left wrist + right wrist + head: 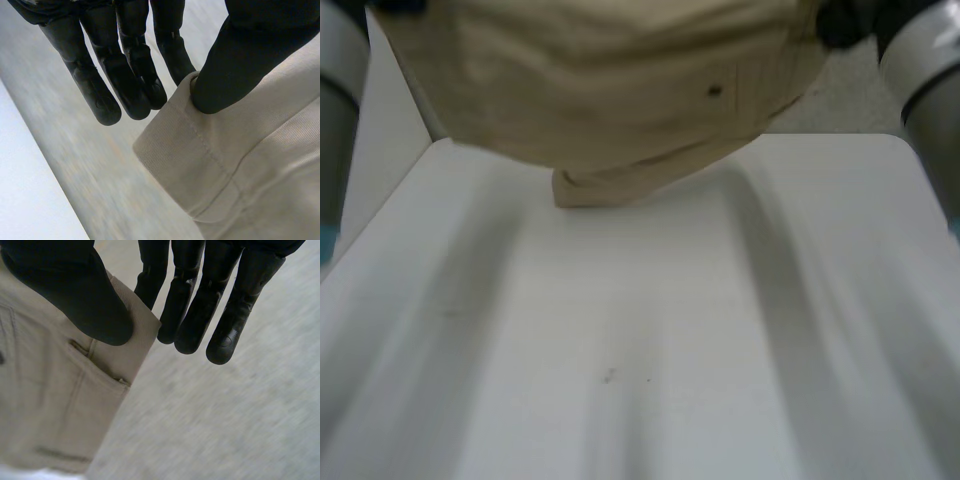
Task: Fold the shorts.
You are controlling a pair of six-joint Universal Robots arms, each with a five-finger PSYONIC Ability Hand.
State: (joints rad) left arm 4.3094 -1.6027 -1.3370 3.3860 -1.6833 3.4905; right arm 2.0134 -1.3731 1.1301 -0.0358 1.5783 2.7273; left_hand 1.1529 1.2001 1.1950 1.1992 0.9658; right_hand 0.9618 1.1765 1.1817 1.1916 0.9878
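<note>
The beige shorts (600,90) hang in the air close above the far part of the white table (640,350), with a folded lower edge (620,185) drooping toward it. My left hand (240,60) is shut on a hemmed corner of the shorts (200,165), thumb on top and the fingers (125,80) straight behind the cloth's edge. My right hand (75,295) is shut on another corner by a pocket (85,370), thumb pressing the cloth against its fingers (200,315). A small dark button (715,91) shows on the hanging cloth.
My grey arms stand at both sides, the left arm (335,90) and the right arm (930,80). A grey wall stands beyond the raised hands, and a white wall edge (30,200) runs beside the left hand.
</note>
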